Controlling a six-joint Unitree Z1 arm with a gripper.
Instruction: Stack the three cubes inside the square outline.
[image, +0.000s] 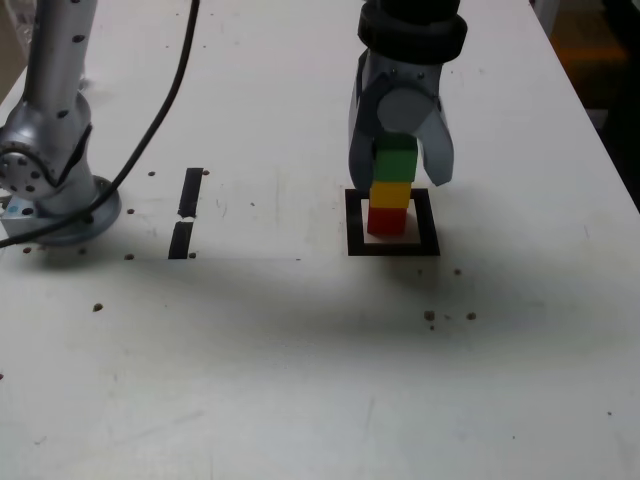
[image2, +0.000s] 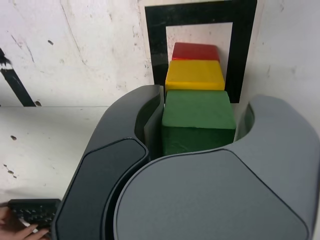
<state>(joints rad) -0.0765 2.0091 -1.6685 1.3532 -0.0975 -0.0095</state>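
Observation:
The three cubes stand in one upright stack inside the square outline (image: 392, 249) (image2: 200, 12): red (image: 388, 218) (image2: 195, 51) at the bottom, yellow (image: 390, 193) (image2: 194, 75) on it, green (image: 396, 163) (image2: 198, 115) on top. My gripper (image: 399, 180) (image2: 202, 100) hangs over the stack with one finger on each side of the green cube. Its jaws stand slightly open. The wrist view shows a narrow dark gap between one finger and the cube; the other finger is close against it.
Two short black tape strips (image: 190, 192) (image: 181, 240) lie toward the exterior view's left, near the arm's base (image: 50, 170) and its black cable (image: 170, 90). The table's edge (image: 600, 130) runs along the exterior view's right. A hand (image2: 15, 225) on a dark device shows in the wrist view.

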